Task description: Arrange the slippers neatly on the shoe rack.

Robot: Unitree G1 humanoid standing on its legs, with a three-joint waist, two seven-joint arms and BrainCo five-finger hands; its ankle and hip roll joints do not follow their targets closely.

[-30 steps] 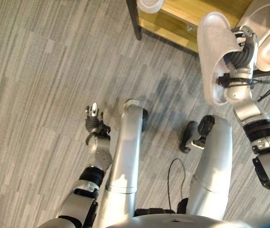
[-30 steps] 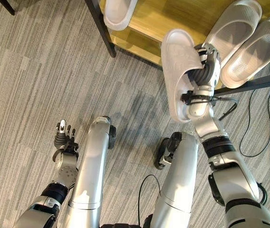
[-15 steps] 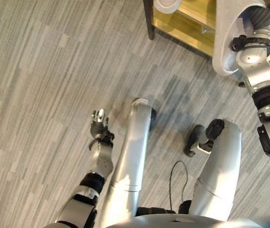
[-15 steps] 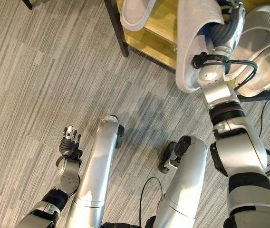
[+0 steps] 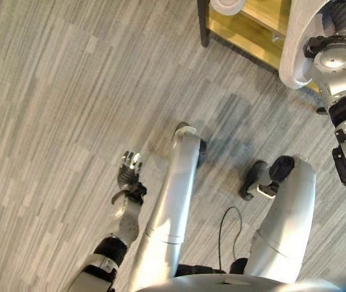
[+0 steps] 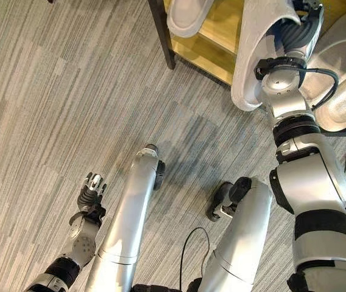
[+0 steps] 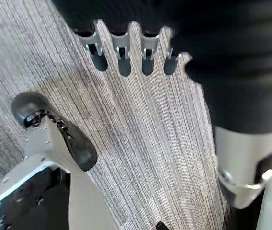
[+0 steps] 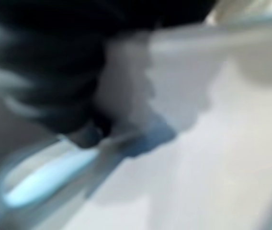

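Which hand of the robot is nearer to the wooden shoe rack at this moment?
The right. The right hand holds a white slipper over the shoe rack; the left hand hangs open low over the floor, well away from it.

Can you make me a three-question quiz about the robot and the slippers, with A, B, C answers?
1. Where is the slipper the robot is carrying?
A. In its right hand, over the shoe rack
B. Flat on the floor
C. In its left hand

2. What colour are the slippers?
A. Red
B. White
C. Black

3. What is the left hand doing?
A. Squeezing a slipper
B. Pushing the rack
C. Hanging open over the floor, holding nothing

Answers:
1. A: the right hand has its fingers round the carried slipper at the front edge of the wooden shoe rack.
2. B: that slipper, the slipper on the rack's left and the pair on the right are all white.
3. C: the left hand has straight fingers over bare grey floor.
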